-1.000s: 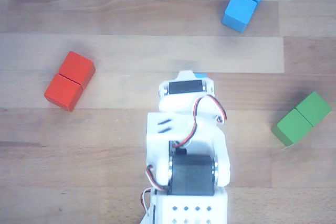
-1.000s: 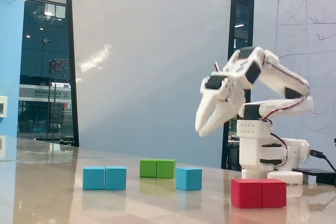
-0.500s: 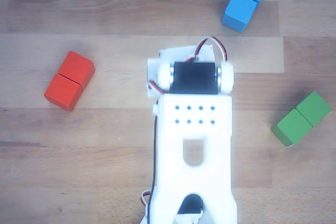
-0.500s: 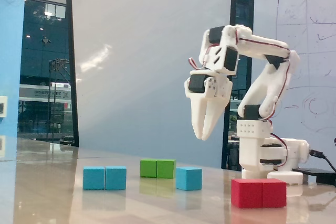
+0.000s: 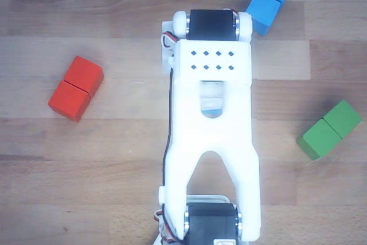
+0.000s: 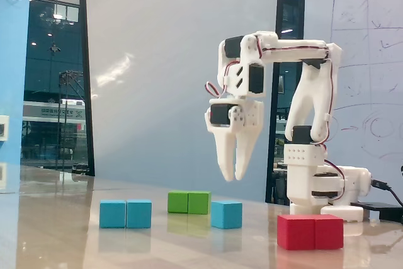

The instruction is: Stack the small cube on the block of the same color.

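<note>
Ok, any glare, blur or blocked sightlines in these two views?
Other view: soft and slightly washed out, and the arm covers the small cube except for a sliver. Fixed view: the glossy table mirrors the block, and the wall behind shows bright reflected streaks.

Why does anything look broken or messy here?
Nothing looks broken or spilled. The red block, green block, blue block and small blue cube sit flat on the table; the gripper hangs above.

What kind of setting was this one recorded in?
Probably an office or lab meeting room. A whiteboard with marker scribbles stands behind the arm, glass partitions reflect ceiling lights, and the blocks sit on a wooden table.
</note>
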Controlling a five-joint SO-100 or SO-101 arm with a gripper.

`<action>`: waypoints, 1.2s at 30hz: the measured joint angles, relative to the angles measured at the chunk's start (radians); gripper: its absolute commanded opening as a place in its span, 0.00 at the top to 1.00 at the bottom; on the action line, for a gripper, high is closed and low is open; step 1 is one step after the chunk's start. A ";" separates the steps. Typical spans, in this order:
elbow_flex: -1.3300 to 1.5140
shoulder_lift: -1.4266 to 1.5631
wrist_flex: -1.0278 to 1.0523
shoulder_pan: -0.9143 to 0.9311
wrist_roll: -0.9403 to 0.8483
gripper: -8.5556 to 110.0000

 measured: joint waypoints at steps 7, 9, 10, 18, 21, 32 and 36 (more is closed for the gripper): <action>0.000 -0.014 -0.058 0.034 0.055 0.66; 0.000 -0.015 -0.077 0.038 0.069 0.66; 0.000 -0.015 -0.084 0.040 0.075 0.66; 0.095 -0.015 -0.121 0.052 0.084 0.66; 0.120 -0.015 -0.149 0.055 0.084 0.66; 0.207 -0.011 -0.227 0.055 0.084 0.66; 0.221 0.002 -0.229 0.055 0.084 0.66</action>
